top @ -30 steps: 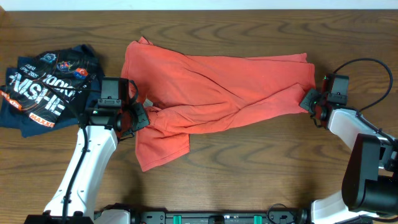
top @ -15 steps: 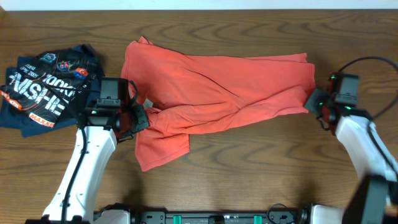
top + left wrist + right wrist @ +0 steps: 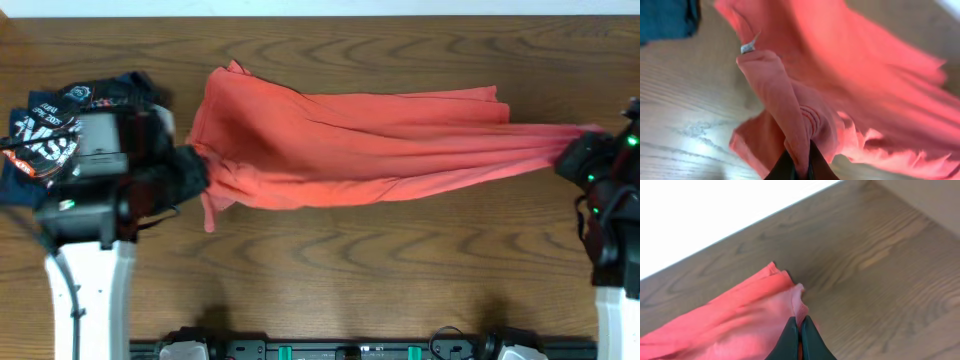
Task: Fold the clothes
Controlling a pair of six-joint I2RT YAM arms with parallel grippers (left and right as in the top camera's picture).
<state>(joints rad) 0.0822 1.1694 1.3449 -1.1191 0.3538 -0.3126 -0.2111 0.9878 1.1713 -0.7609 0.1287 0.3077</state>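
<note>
The clothes, a coral-red T-shirt (image 3: 350, 150), hang stretched across the table between both grippers. My left gripper (image 3: 195, 172) is shut on a bunched fold at the shirt's left end. In the left wrist view the cloth (image 3: 865, 90) is pinched between the dark fingertips (image 3: 787, 167), and a small white tag (image 3: 747, 47) shows above. My right gripper (image 3: 578, 152) is shut on the shirt's right end, drawn to a narrow point. The right wrist view shows the hem (image 3: 725, 325) clamped between the closed fingertips (image 3: 789, 335). No print shows.
A dark navy garment with white and orange lettering (image 3: 45, 130) lies at the far left, partly hidden under my raised left arm (image 3: 95, 190); it also shows in the left wrist view (image 3: 665, 17). Bare wooden table (image 3: 350, 270) lies in front of the shirt.
Both arms have risen and pulled apart: the right gripper moved right, the left rose and shifted slightly left. The shirt, slack and crumpled before, is now stretched long, its lower flap drawn up.
</note>
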